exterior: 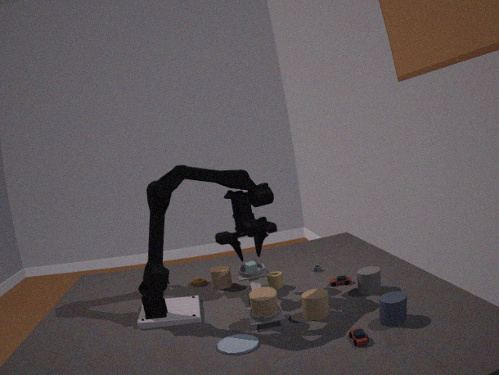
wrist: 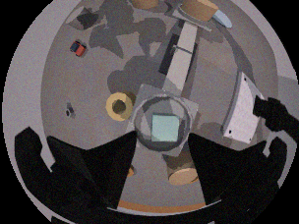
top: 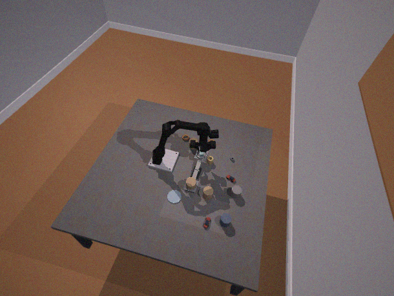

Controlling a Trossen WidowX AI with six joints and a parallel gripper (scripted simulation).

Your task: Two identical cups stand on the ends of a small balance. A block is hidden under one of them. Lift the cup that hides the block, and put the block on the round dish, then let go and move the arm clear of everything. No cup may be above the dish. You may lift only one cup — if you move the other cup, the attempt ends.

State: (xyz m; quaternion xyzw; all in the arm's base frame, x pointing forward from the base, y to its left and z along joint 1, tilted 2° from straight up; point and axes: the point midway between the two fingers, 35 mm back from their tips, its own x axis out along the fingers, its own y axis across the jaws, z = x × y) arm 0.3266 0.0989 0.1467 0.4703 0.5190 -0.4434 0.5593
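The gripper (exterior: pixel 249 257) hovers, jaws parted and empty, over the teal block (wrist: pixel 164 128) on the balance's (wrist: pixel 181 60) 12 o'clock pan. The block looks small, rigid, probably light; opposite flat sides suit the grip.

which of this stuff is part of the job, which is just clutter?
Job: block, balance, cup on it, dish, open fingers.

Clutter: two cars, grey cylinder, blue cylinder, two rings, nut. Of two loose tan cylinders, one may be the lifted cup.
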